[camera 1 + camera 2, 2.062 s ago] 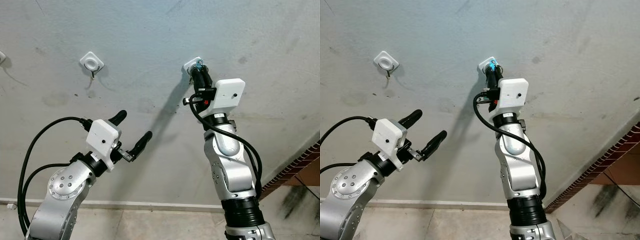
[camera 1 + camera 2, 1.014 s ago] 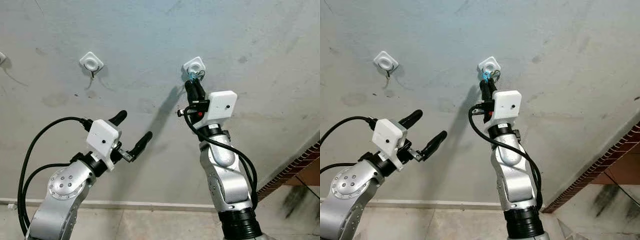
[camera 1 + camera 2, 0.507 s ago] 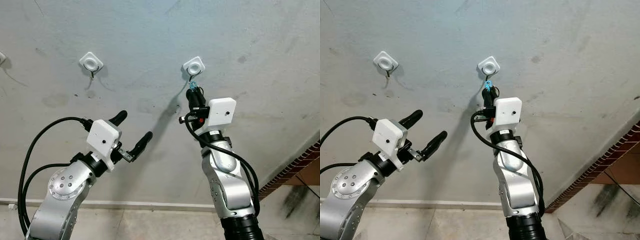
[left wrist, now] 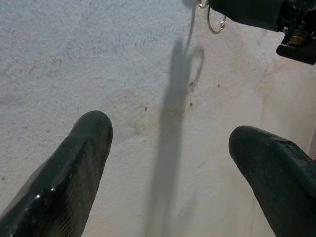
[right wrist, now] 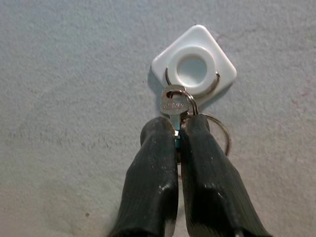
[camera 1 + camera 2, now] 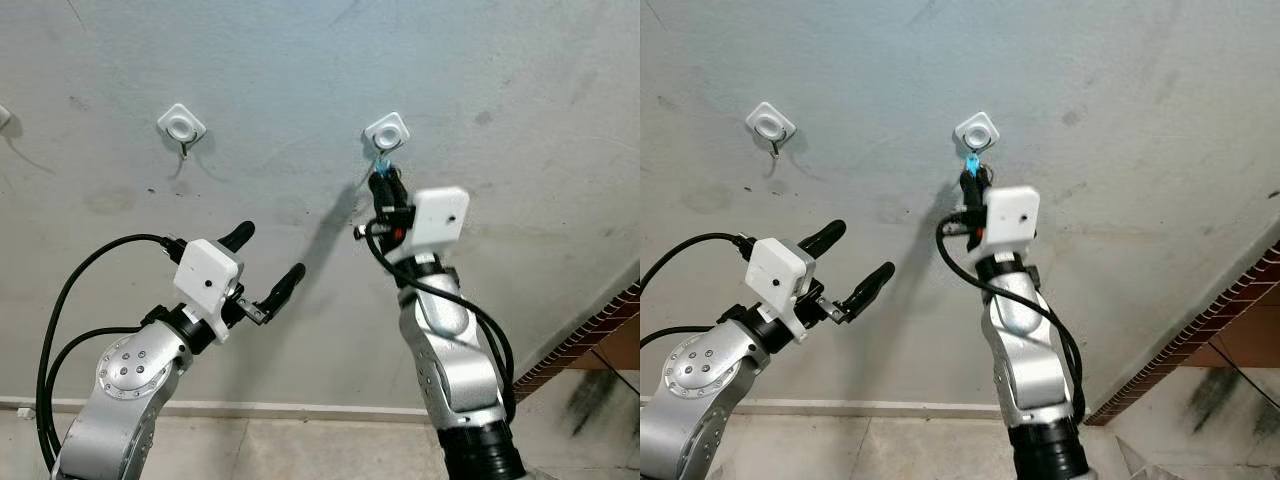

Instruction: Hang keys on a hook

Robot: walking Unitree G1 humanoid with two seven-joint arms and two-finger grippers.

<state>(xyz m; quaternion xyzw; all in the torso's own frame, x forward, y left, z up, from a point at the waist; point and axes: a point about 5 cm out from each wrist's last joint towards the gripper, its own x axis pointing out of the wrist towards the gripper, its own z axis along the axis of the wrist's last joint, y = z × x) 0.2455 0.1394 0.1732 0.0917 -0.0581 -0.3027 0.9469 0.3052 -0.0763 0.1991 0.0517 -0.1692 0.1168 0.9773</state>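
A white square hook (image 6: 386,130) is fixed on the grey wall, and a second white hook (image 6: 181,124) sits further left. My right gripper (image 6: 381,182) is raised just below the right-hand hook, shut on the keys (image 5: 175,105). The silver key and its ring (image 5: 217,131) stick out past the fingertips, right under the hook's wire (image 5: 191,94), with a blue tag (image 6: 971,164) beside the key. My left gripper (image 6: 268,258) hangs lower and to the left, open with nothing between its fingers (image 4: 69,173).
The grey plastered wall (image 6: 500,80) spans the view. A pale skirting (image 6: 300,410) meets a tiled floor below. A brick edge (image 6: 590,335) runs at the lower right. Black cables (image 6: 60,310) loop by my left arm.
My right gripper came down from the hook, then rose a little again towards it with the keys. The left arm has not moved.
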